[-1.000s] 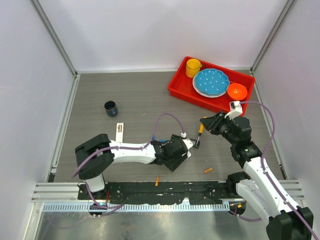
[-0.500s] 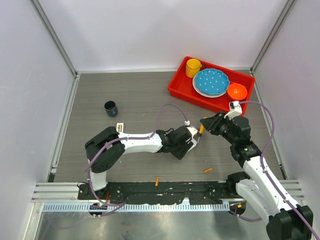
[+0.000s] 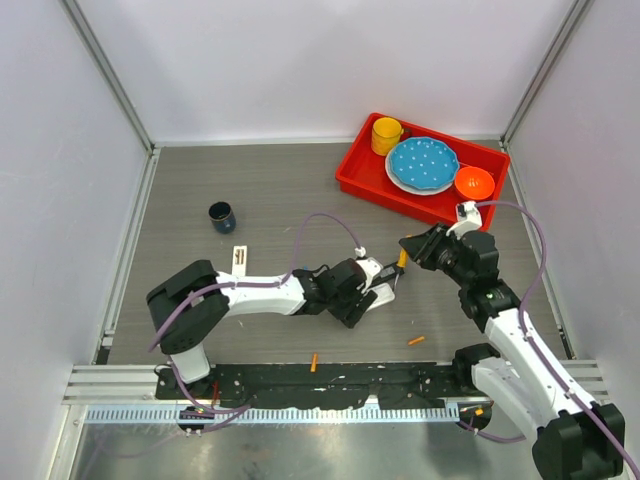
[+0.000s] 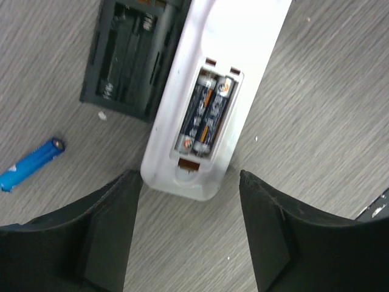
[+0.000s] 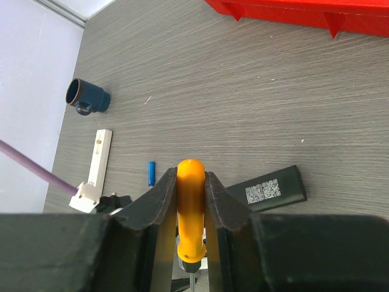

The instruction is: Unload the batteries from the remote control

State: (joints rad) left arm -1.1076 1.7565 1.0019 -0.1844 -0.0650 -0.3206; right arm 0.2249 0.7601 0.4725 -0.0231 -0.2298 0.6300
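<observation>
In the left wrist view a white remote (image 4: 213, 79) lies back-up with its compartment open and two dark, orange-striped batteries (image 4: 205, 112) inside. My left gripper (image 4: 188, 243) is open just short of the remote's near end, with one finger on each side. A black remote (image 4: 124, 55) with an empty compartment lies beside the white one. A loose blue battery (image 4: 30, 165) lies on the table and also shows in the right wrist view (image 5: 151, 173). My right gripper (image 5: 190, 176) is shut on an orange-handled screwdriver (image 5: 190, 213), tip down. In the top view the left gripper (image 3: 383, 283) and right gripper (image 3: 405, 252) are close together.
A red tray (image 3: 356, 175) with a yellow mug, a blue plate and an orange bowl stands at the back right. A dark blue cup (image 3: 221, 216) and a white cover strip (image 3: 239, 262) lie to the left. Two small orange cells (image 3: 416, 340) (image 3: 314, 362) lie near the front edge. A black QR-labelled piece (image 5: 267, 190) lies near the screwdriver.
My left arm has swung its gripper forward and right towards the screwdriver, then settled slightly back. The right gripper has stayed nearly still with the screwdriver in it.
</observation>
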